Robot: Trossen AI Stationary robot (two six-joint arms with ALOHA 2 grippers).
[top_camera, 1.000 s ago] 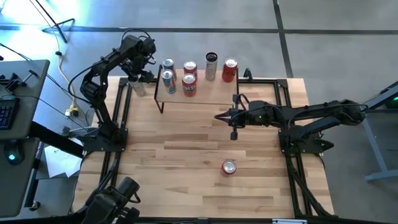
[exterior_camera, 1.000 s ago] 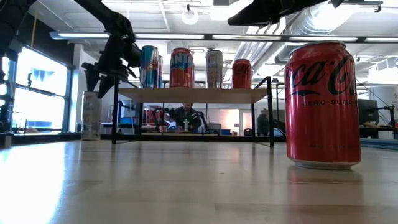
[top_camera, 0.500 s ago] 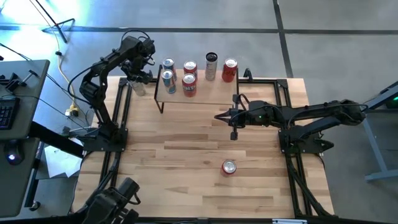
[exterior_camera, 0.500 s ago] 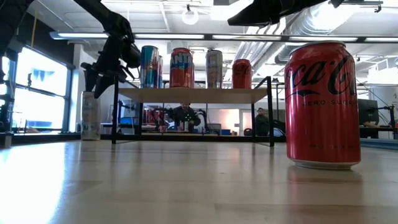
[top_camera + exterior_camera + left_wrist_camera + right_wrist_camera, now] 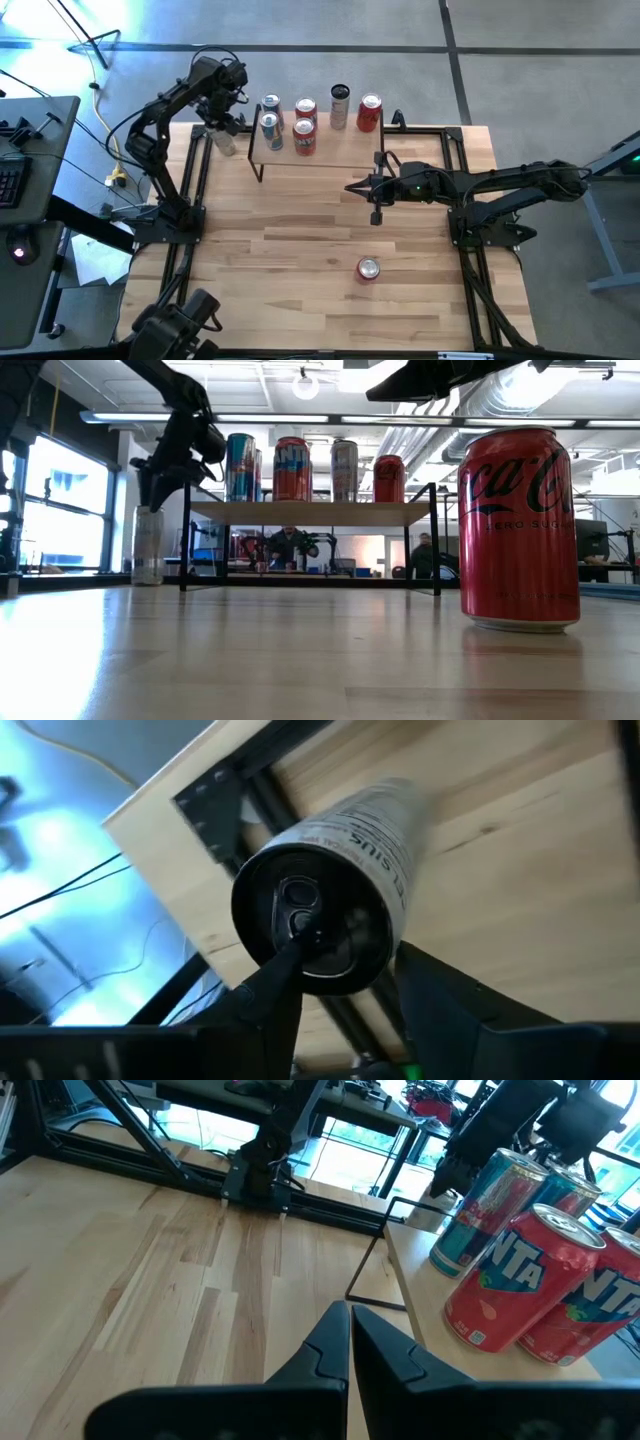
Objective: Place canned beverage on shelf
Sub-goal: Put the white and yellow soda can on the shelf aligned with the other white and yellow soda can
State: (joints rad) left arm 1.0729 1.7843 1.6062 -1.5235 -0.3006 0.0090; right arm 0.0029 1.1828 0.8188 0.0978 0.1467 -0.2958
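My left gripper (image 5: 335,982) straddles the top of a slim pale can (image 5: 335,910) with a dark, tabbed lid, its fingers (image 5: 275,990) apart at either side of the rim; whether they press the can yet I cannot tell. That can stands on the table (image 5: 300,240) just beside the shelf's left end, near the table's back left corner. The shelf (image 5: 330,150) is a light wooden rectangle on thin black wire legs, and it carries six upright cans: two blue ones (image 5: 270,122), two red Fanta cans (image 5: 305,128) and a red can (image 5: 369,113), with a dark-topped silver can (image 5: 340,106) between. My right gripper (image 5: 348,1342) hangs over the middle of the table, fingers pressed together and holding nothing. A red cola can (image 5: 519,528) stands alone near the front, glossy, its bottom rim resting on pale wood grain.
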